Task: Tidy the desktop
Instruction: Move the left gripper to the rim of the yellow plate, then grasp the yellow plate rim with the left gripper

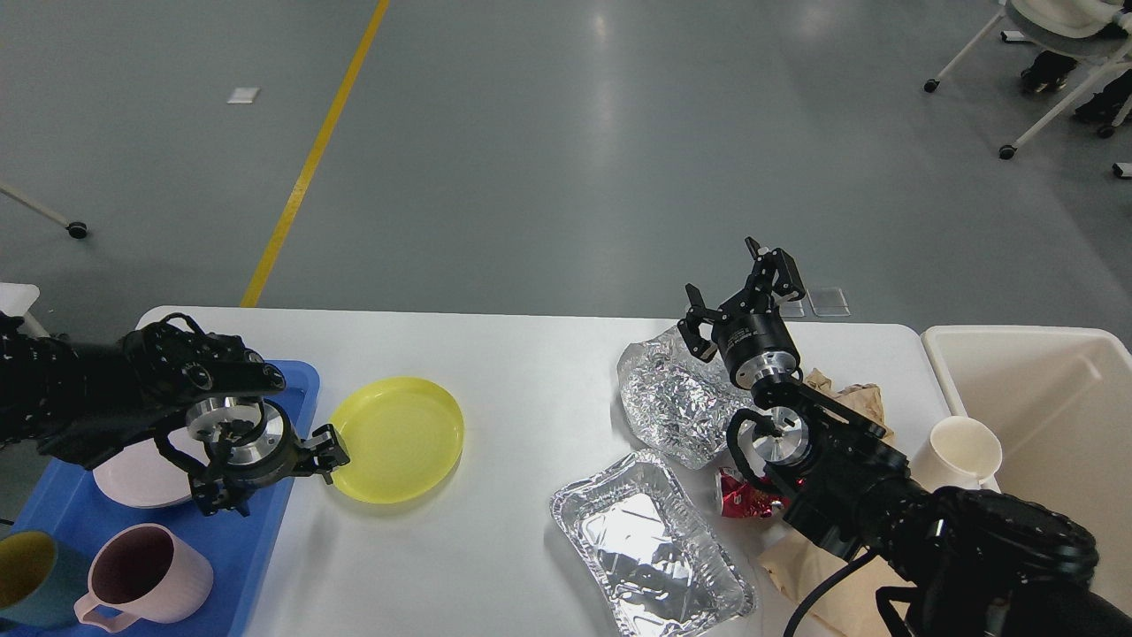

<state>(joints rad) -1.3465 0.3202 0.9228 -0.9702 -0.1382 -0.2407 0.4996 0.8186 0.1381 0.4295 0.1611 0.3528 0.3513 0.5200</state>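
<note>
The white desktop (531, 372) fills the lower part of the head view. A yellow plate (398, 438) lies on it left of centre. My left gripper (270, 473) is open over the right edge of the blue tray (53, 504), with one finger (325, 448) at the plate's left rim. I cannot tell if it touches. My right gripper (734, 290) is open and empty, raised above a crumpled foil sheet (676, 398). A foil tray (650, 544), a red wrapper (747, 497) and brown paper (853, 394) lie around my right arm.
The blue tray holds a pink plate (133, 482), a pink mug (146, 575) and a teal mug (22, 575). A white paper cup (959, 451) stands beside the cream bin (1044, 416) at the right edge. More crumpled paper (796, 571) lies under my right arm.
</note>
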